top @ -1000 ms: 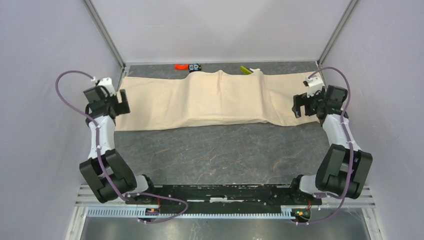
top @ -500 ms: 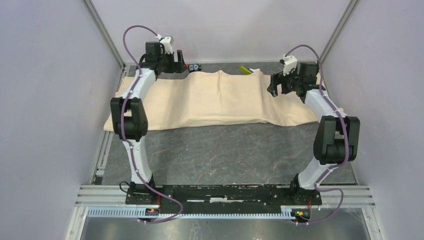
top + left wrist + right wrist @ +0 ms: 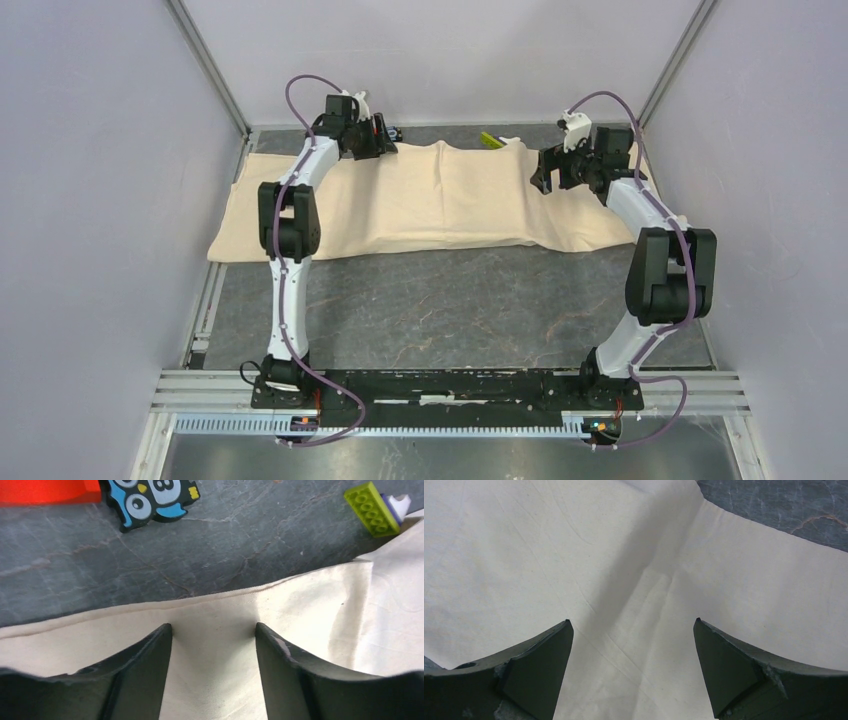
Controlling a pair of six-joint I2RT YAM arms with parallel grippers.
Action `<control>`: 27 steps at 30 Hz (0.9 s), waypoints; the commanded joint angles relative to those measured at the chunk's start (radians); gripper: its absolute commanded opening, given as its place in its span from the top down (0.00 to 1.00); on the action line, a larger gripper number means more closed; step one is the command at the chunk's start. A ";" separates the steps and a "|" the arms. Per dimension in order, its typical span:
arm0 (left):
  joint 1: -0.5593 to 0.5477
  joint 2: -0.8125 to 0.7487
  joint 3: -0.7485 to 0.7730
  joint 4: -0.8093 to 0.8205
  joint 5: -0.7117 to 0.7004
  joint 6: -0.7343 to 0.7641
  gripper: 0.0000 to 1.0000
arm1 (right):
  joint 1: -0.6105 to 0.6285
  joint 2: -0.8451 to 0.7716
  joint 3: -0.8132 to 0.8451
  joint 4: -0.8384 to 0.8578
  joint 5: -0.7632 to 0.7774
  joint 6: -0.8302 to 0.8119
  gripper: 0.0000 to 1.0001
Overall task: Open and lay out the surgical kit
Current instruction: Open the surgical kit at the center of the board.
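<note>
Cloth wrap (image 3: pixel 440 205) lies folded along the far surface (image 3: pixel 450 300). The 2 hands have swung from its ends toward its far hem: left hand (image 3: pixel 213 627) narrowing over the edge, right hand (image 3: pixel 633 622) wide. Unfolding is judged about to begin.

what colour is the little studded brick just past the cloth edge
The brick is lime green, clearest in the left wrist view.

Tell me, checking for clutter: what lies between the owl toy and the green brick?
Only bare grey table, as the left wrist view shows; owl toy and green brick sit beyond the cloth.
</note>
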 commanded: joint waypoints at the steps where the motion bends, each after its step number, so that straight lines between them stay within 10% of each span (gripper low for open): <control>1: -0.005 -0.053 -0.061 0.040 0.068 -0.063 0.37 | 0.000 0.020 0.012 0.026 0.003 0.014 0.02; 9: -0.004 -0.082 -0.082 0.049 0.117 -0.049 0.72 | 0.000 0.033 0.023 0.006 0.019 -0.004 0.02; 27: -0.025 -0.267 -0.132 0.080 0.186 0.093 0.84 | 0.000 0.001 0.014 -0.035 0.064 -0.075 0.02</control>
